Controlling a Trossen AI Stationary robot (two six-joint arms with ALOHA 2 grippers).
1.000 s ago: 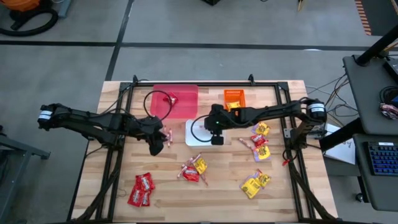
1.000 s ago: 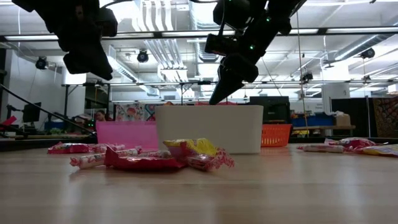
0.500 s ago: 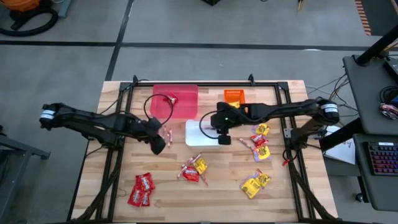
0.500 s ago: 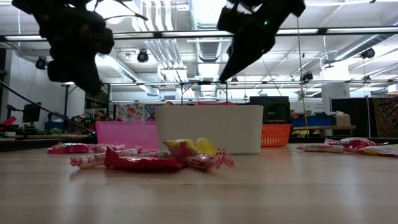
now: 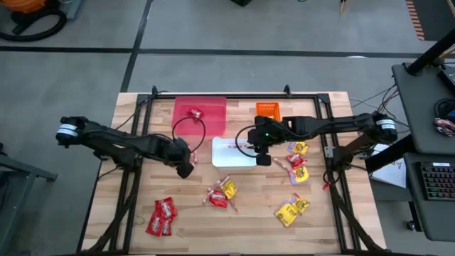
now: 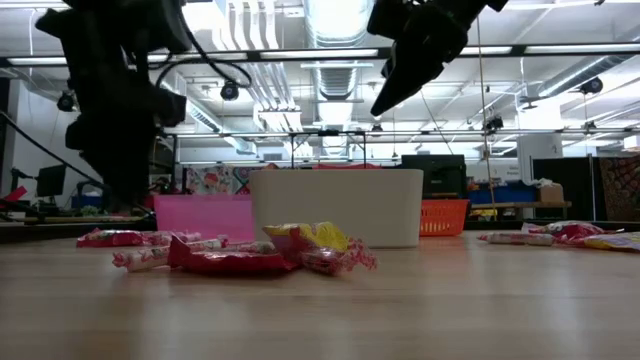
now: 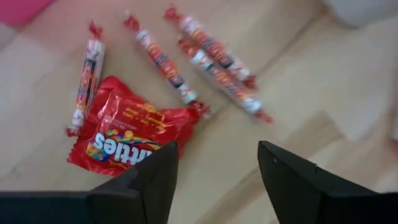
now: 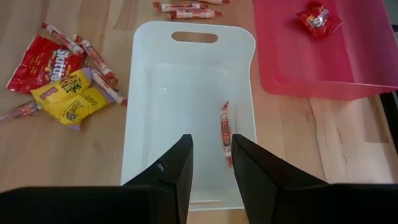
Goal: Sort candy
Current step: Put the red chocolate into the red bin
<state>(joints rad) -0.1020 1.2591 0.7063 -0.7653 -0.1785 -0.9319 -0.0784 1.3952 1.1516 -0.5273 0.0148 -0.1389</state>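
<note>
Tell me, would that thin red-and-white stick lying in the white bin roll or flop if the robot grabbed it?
The stick looks like a slim straight cylinder, so it would probably roll if nudged across the white bin's smooth floor. It likely stays fairly stiff when lifted. Its twisted wrapper ends look flimsy and might slip from the fingers.

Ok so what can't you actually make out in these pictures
- Orange bin, high view: the right arm covers part of it, so its contents cannot be told.
- White bin, low view: its wall hides everything inside.
- Pink bin, low view: the white bin overlaps it; nothing inside shows.
- Left claw, high view: too small and dark to read its fingers there.
- Red packet, left wrist view: the lower edge is behind a finger.
</note>
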